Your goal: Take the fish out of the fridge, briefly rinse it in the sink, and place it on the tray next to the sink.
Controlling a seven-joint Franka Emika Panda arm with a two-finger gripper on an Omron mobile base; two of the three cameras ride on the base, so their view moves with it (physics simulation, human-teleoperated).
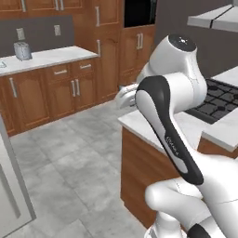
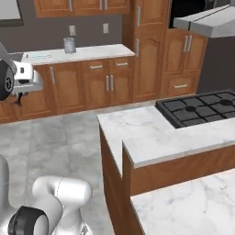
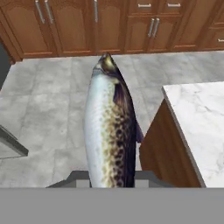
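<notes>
Carrying the fish (image 3: pixel 109 127) clamped in the closed gripper (image 3: pixel 109 178), head out toward twelve o'clock, calls for a level hand and slow base travel toward the far counter.

silvery fish (image 3: pixel 107 131) (dark-speckled flank), white marble counter (image 3: pixel 199 118), reddish-brown cabinets (image 3: pixel 109 24)

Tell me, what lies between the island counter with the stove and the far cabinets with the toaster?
Bare grey tiled floor, seen in the right base view, separates the island counter from the far cabinets under the toaster.
</notes>
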